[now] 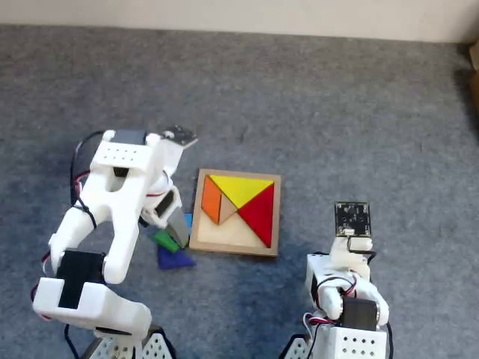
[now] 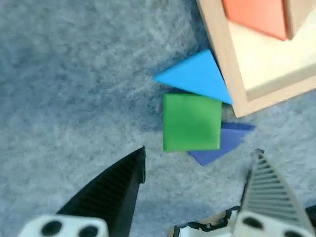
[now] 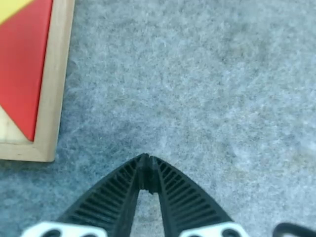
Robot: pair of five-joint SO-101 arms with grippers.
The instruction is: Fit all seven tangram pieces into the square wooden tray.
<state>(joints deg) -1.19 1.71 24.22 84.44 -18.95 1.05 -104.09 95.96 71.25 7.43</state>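
The square wooden tray (image 1: 275, 217) lies mid-table and holds a yellow triangle (image 1: 241, 189), a red triangle (image 1: 260, 214), an orange piece (image 1: 212, 200) and a small tan triangle (image 1: 226, 211). Off its left edge on the carpet lie a green square (image 2: 191, 122), a light blue triangle (image 2: 196, 77) and a dark blue piece (image 2: 219, 144), partly under the green one. My left gripper (image 2: 200, 158) hovers open just above the green square. My right gripper (image 3: 147, 165) is shut and empty over bare carpet right of the tray (image 3: 52, 98).
Grey carpet covers the table. A brown object (image 1: 474, 67) sits at the far right edge. The lower part of the tray's floor (image 1: 224, 233) is bare wood.
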